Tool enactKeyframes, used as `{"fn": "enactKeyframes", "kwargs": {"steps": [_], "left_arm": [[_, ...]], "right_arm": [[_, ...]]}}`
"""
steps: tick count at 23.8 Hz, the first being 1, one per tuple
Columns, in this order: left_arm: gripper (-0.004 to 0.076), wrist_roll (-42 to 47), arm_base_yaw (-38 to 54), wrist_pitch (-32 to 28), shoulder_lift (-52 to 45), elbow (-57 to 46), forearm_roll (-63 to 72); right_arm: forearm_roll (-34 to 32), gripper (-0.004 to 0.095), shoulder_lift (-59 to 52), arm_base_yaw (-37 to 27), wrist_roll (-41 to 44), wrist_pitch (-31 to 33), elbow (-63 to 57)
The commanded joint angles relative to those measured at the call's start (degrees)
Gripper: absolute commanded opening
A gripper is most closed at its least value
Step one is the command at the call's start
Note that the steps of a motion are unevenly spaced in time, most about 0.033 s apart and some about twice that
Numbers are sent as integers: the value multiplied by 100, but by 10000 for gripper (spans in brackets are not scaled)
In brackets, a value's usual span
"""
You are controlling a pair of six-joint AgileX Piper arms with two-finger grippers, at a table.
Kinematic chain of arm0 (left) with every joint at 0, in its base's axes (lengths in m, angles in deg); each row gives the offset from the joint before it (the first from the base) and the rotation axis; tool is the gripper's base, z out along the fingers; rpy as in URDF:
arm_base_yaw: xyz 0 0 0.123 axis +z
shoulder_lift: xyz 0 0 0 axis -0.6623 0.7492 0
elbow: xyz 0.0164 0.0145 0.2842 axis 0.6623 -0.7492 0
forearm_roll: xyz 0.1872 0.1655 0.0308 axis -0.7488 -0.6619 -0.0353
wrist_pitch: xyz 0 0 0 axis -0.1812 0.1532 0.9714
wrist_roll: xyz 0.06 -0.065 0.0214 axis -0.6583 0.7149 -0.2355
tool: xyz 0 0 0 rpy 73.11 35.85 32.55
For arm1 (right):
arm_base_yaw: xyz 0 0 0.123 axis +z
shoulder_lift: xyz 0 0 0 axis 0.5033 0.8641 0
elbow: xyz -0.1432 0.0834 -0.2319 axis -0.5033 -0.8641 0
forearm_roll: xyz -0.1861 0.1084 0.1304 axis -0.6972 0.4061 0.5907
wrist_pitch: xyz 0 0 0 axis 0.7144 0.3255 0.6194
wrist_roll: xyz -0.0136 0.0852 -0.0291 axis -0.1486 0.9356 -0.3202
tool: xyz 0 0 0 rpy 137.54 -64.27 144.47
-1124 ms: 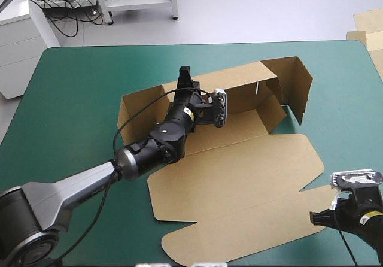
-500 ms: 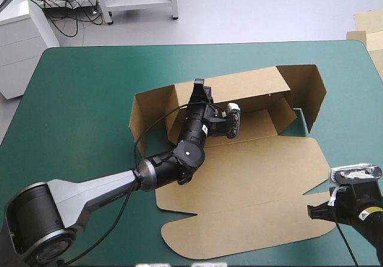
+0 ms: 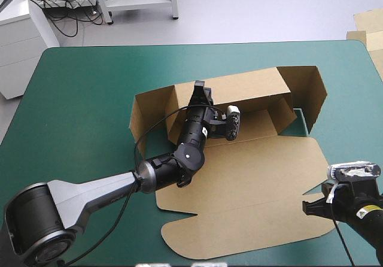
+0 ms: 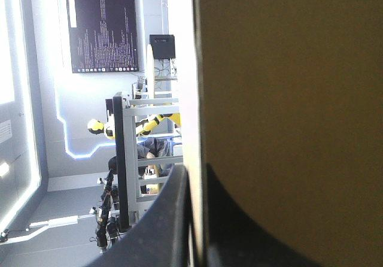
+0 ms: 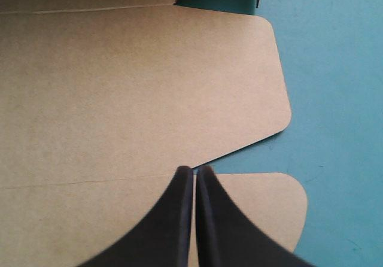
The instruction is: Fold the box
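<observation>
Since just before, the right claw (image 3: 308, 208) has edged inward, so its tip now sits at the near right rim of the lid; the left arm and the box (image 3: 239, 171) lie almost as they did. Against the earliest picture, the box has slid toward the tabletop's right side, and its rear wall has swung round with it.

The box rests right of the middle of the teal-green tabletop (image 3: 78, 87). Its rear wall (image 3: 245, 87) stands upright. A short side panel is raised at the left end and a taller one is angled at the right end. The lid (image 3: 251, 213) lies flat on the cover, reaching toward the near edge.

The left arm stretches from the near left corner across the box floor, and the left claw (image 3: 199, 89) is at the top edge of the rear wall. In the left wrist view its black fingers are all but together, pinching that board. One finger (image 4: 161, 219) lies on the outer face, the other on the brown inner face (image 4: 287, 99), which fills the view ahead.

In the right wrist view the right claw (image 5: 195, 170) is pressed to a pointed arch with only a hairline slit. Its tips hang over the lid (image 5: 119, 87) at the notch beside a rounded corner flap (image 5: 263, 207). Bare teal-green cover (image 5: 335, 99) lies beside it.

More brown board (image 3: 368, 24) shows past the tabletop's far right corner.
</observation>
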Motion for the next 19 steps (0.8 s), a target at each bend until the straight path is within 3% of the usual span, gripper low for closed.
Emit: {"fn": "enactKeyframes", "kwargs": {"steps": [1,9,11,19], "left_arm": [[-10,86,-44,-26,-247,86,-16],[-10,86,-44,-26,-247,86,-65],[-10,86,-44,-26,-247,86,-74],[-10,86,-44,-26,-247,86,-74]], "right_arm": [[355,119,50,-48,-51,-335,144],[573,631,50,-48,-159,-346,142],[583,680,50,-48,-171,-346,142],[730,670,50,-48,-136,-223,142]]}}
